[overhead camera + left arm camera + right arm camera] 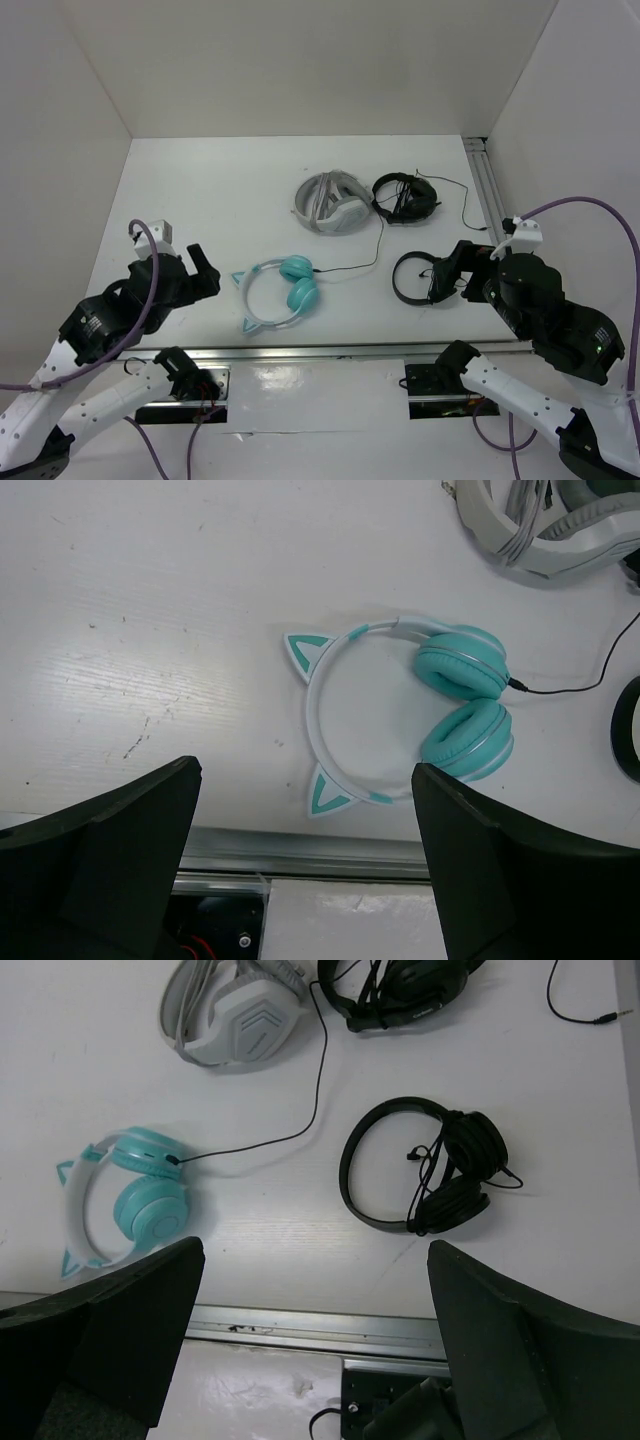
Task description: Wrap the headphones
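Observation:
The teal headphones (285,290) lie flat near the table's front edge, with the pale headband and its two cat ears toward the left. Their thin black cable (350,268) runs loose to the right and back. They also show in the left wrist view (460,710) and the right wrist view (140,1195). My left gripper (205,275) is open and empty, hovering to the left of them; in its own view the left gripper (305,780) is above the table's front edge. My right gripper (445,280) is open and empty, well to the right of them, and the right gripper (315,1260) shows wide open in its own view.
White-grey headphones (330,205) and black headphones (405,195) lie at the back. Another black pair (415,280) lies right beside my right gripper. A metal rail (340,350) runs along the front edge and another (490,190) along the right. White walls enclose the table.

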Controlling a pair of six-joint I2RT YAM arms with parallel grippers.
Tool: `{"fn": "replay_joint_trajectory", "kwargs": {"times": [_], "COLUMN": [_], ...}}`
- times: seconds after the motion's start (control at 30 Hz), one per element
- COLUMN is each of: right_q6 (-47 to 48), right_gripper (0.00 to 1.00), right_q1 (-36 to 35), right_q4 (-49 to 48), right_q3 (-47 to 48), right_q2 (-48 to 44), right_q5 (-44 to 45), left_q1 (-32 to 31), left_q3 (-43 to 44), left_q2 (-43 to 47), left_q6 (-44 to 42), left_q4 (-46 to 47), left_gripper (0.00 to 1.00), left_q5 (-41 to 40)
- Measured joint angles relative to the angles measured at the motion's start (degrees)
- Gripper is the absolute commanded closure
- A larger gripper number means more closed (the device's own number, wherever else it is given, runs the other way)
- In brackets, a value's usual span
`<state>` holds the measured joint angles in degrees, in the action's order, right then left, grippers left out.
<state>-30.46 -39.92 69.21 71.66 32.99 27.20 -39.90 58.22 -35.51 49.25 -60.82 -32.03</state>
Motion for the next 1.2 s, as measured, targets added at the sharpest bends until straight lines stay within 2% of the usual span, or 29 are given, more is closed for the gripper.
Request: {"fn": "replay_joint_trajectory", "kwargs": {"times": [0.47,0.77,0.93,1.2], "right_q6": [-0.2,-0.1,-0.1,0.7], "right_gripper": [0.0,0.0,0.0,0.0], "right_q1": [-0.1,-0.1,-0.1,0.2], "right_q4": [-0.1,-2.1,-4.2,-7.1], "right_q3": [-1.9,-5.2,-9.1,-9.4], "right_q2": [-2.2,-2.9,-2.9,-2.9], "right_q5": [-0.4,-3.8,-7.0,-11.3], "left_q1": [0.0,0.1,0.1,1.2], "left_q3": [-0.2,0.9,-6.7,-17.6], "left_q2": [0.3,-9.4,-12.9,-26.3], "left_q6": [-0.8,0.6,3.8,6.5], "left_q4": [0.9,2.6,9.3,21.8], "left_gripper": [0.0,0.0,0.0,0.0], "left_q5": [0.4,2.8,4.4,4.7]}}
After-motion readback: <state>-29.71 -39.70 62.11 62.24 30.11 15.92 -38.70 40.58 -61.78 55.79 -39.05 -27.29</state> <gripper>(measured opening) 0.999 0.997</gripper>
